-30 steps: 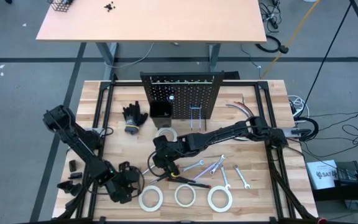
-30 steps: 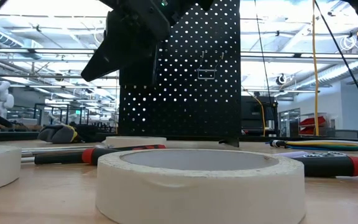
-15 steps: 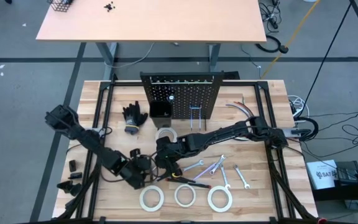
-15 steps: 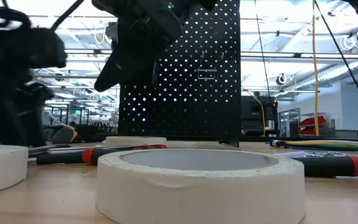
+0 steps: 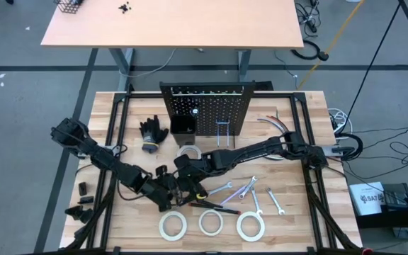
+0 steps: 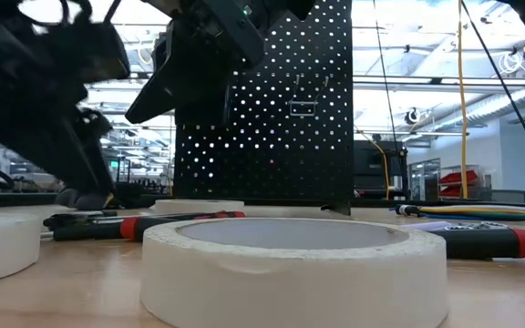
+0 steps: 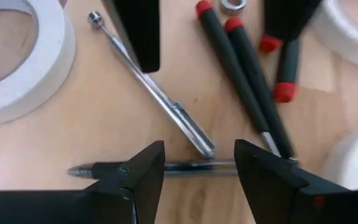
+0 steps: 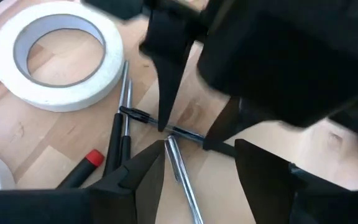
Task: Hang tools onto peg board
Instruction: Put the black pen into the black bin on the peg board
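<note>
Left gripper: my left gripper [image 7: 194,163] stands open and empty, its fingers [image 7: 143,167] straddling a thin dark rod [image 7: 166,168] that lies flat on the table [image 5: 303,212].
Right gripper: my right gripper [image 8: 194,163] is also open and empty, poised over the same cluster, close opposite the left one; in the high view the two heads crowd each other near the table's middle [image 5: 183,185].
Silver tool: a slim silver shaft with a small round head [image 7: 157,93] runs slantwise, its near end touching or lying over the rod. I cannot tell which lies on top.
Screwdrivers: two red-and-black ones [image 7: 244,81] lie side by side just beside the shaft.
Tape rolls: three white rings [image 5: 210,223] in a row at the table's front edge, a fourth [image 5: 188,152] near the board.
Wrenches: several [image 5: 250,193] spread to the right of the cluster.
Peg board: upright at the far side [image 5: 205,108], well apart from this pile; its two long hooks [image 5: 223,133] look bare.
Step in hand: I judge it to be picking one thin tool out of the heap.
Doing it well: I should centre the fingers across a single shaft, come down square, and close only once the neighbours are clear.
Risk: two grippers this close may collide; one should probably give way.
</note>
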`<state>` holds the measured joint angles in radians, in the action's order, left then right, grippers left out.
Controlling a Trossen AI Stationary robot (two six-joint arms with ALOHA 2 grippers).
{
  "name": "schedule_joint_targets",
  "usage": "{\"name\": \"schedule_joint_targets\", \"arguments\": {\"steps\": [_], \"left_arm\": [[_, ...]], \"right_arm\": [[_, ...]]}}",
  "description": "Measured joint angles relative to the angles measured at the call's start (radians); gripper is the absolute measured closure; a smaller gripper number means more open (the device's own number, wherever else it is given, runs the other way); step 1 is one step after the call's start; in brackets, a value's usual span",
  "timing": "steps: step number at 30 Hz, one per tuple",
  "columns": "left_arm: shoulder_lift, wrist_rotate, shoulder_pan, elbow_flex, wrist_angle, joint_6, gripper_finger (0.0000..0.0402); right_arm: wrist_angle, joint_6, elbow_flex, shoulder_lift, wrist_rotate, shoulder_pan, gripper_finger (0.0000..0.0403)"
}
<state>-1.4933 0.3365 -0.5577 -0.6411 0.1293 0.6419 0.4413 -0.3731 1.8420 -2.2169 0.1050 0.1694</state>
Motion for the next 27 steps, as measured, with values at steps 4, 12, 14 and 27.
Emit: {"name": "schedule_joint_targets", "arguments": {"steps": [4,12,14,27], "left_arm": [[0.087,0.08,-0.071,-0.003,0.13,0.102,0.0205],[0.132,0.172,-0.154,0.061,0.258,0.302,0.0205],[0.129,0.159,-0.138,0.1,0.198,0.32,0.0205],[0.123,0.142,0.001,0.232,-0.023,0.207,0.0205]], "right_arm": [[-0.023,-0.006,0.0,0.0,0.001,0.001,0.0216],[-0.165,-0.122,-0.001,-0.049,0.078,0.009,0.0216],[-0.191,-0.158,-0.001,-0.063,0.087,0.007,0.0216],[-0.131,-0.357,-0.001,-0.072,0.109,0.007,0.0216]]}}
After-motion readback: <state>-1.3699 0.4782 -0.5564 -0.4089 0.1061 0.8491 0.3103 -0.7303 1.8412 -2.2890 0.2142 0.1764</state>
